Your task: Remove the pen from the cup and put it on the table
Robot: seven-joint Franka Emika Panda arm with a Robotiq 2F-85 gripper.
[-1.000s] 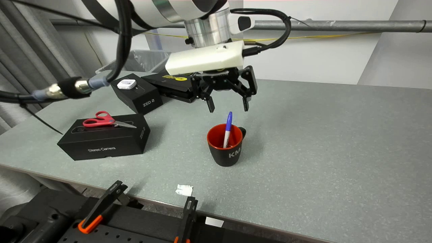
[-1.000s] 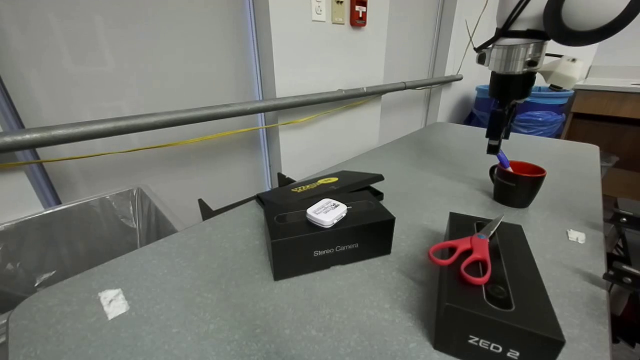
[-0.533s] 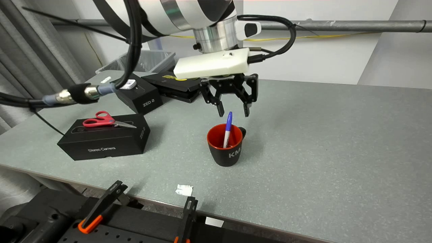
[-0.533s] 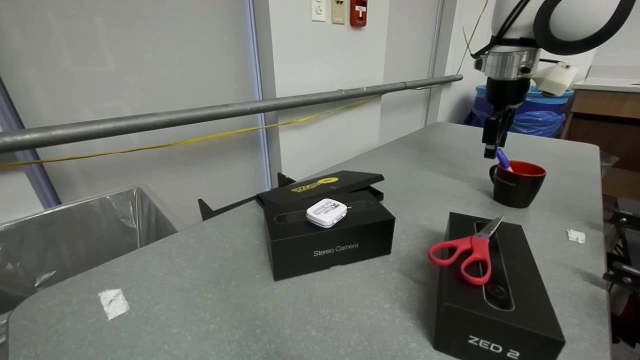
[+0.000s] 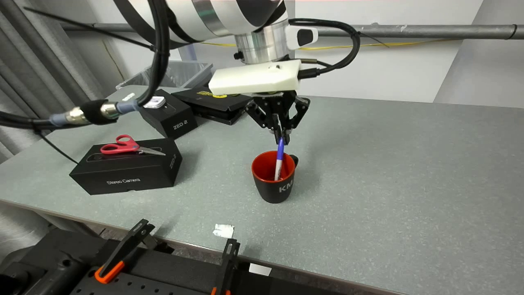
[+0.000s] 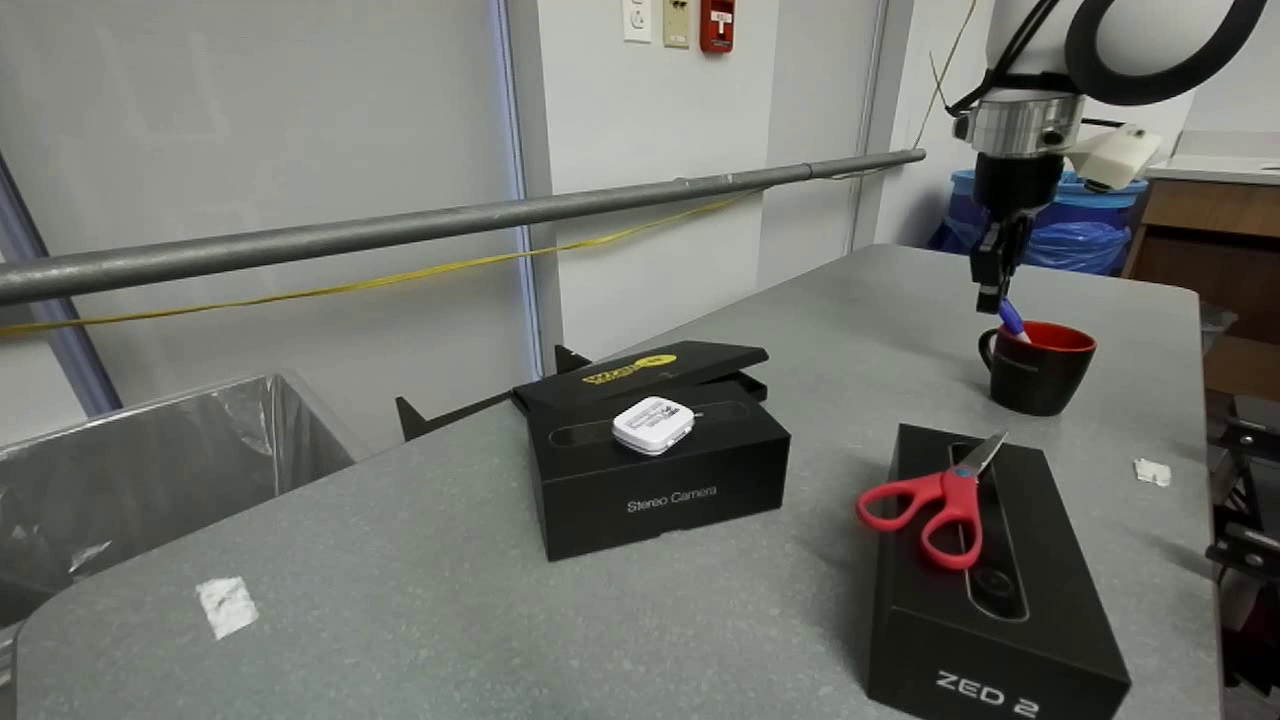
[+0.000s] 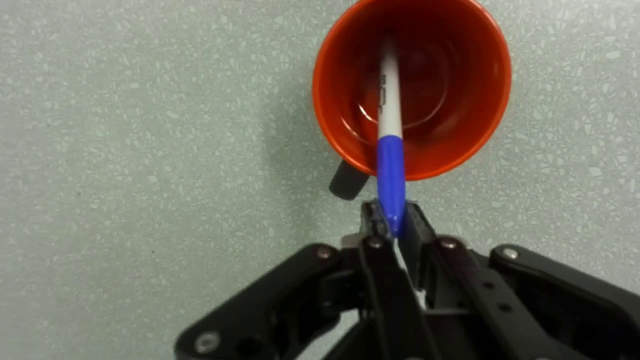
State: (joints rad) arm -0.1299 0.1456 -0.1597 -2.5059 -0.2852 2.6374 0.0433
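- At the lower left of an exterior view, an orange-tipped clamp (image 5: pixel 126 249) shows beside the near edge of the grey table (image 5: pixel 389 184).
- Toward the lower middle, a paper scrap (image 5: pixel 224 230) lies on the table.
- Around the centre, the red-lined cup (image 5: pixel 268 189) stands upright, the pen (image 5: pixel 279 159) tilted inside it with its blue end above the rim.
- The gripper (image 7: pixel 394 220) pinches that blue end between its fingertips, as the wrist view shows.
- At left, scissors (image 5: pixel 132 146) lie on a black box (image 5: pixel 135 172).
- Farther back, upper left, a second box (image 5: pixel 174 119) bears a white case (image 5: pixel 154 102).
- Along the top runs a pipe (image 5: pixel 409 31).
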